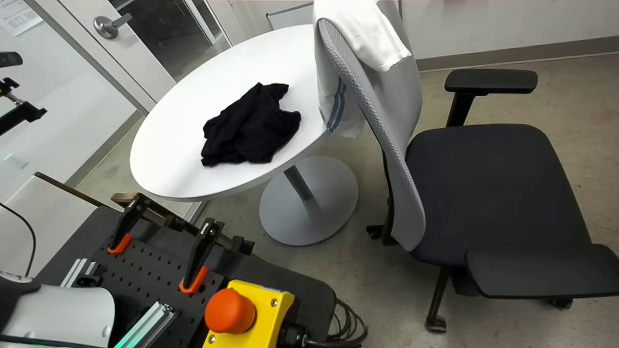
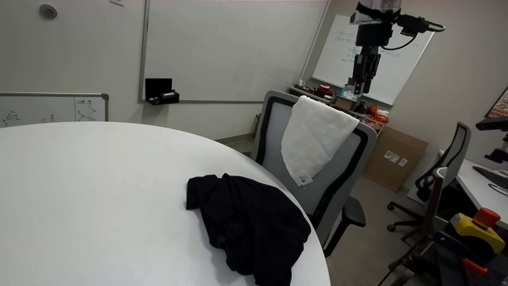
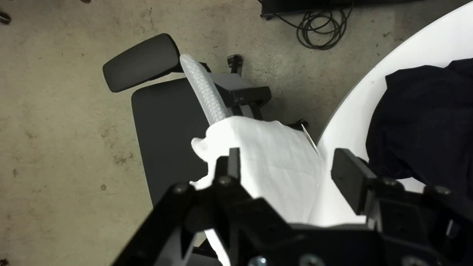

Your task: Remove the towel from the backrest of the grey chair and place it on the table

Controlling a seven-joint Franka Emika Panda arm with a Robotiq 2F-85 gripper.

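White cloth towel [image 2: 317, 139] hung over grey mesh chair backrest [image 2: 276, 129], right of centre in an exterior view; your black two-finger gripper [image 3: 287, 164] hovered above, spread, empty. Likely approach step; you needed to lower, then pinch.

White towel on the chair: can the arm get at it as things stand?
Probably yes: the gripper hangs open above the white towel draped over the grey backrest, and nothing shows between them in the wrist view.
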